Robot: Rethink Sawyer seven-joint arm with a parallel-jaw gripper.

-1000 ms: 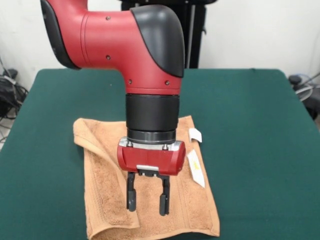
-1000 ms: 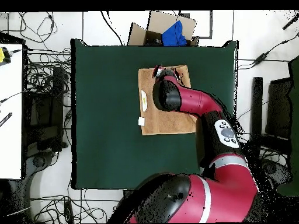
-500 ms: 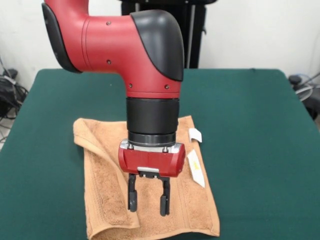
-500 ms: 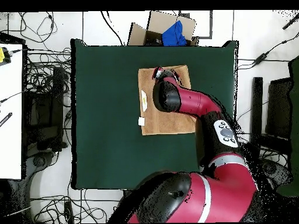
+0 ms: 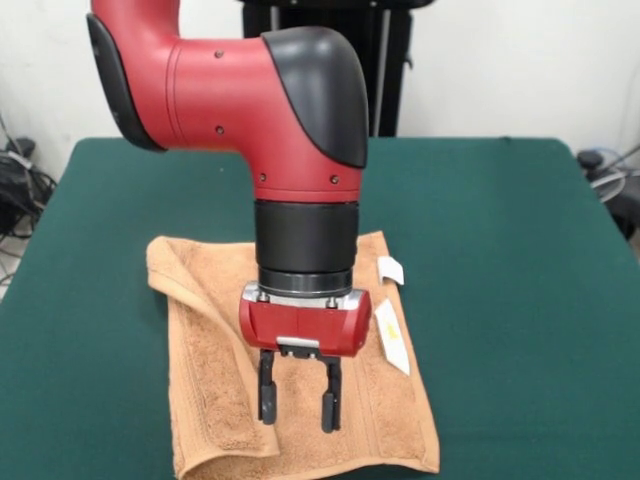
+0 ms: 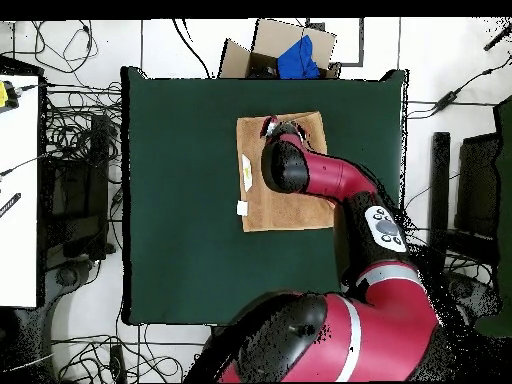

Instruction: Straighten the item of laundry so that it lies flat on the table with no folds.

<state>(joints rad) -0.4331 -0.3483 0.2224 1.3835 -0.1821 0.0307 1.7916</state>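
Hovering over the folded towel [image 5: 215, 370] near the tabletop [image 5: 500, 250] front edge, the gripper [image 5: 297, 398], fingers fully parted and empty, could pinch 2 layers together.

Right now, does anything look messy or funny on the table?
Yes. The towel isn't flat: along its left side in the front view, a flap is folded over on top. The gripper hovers there, jaws open.
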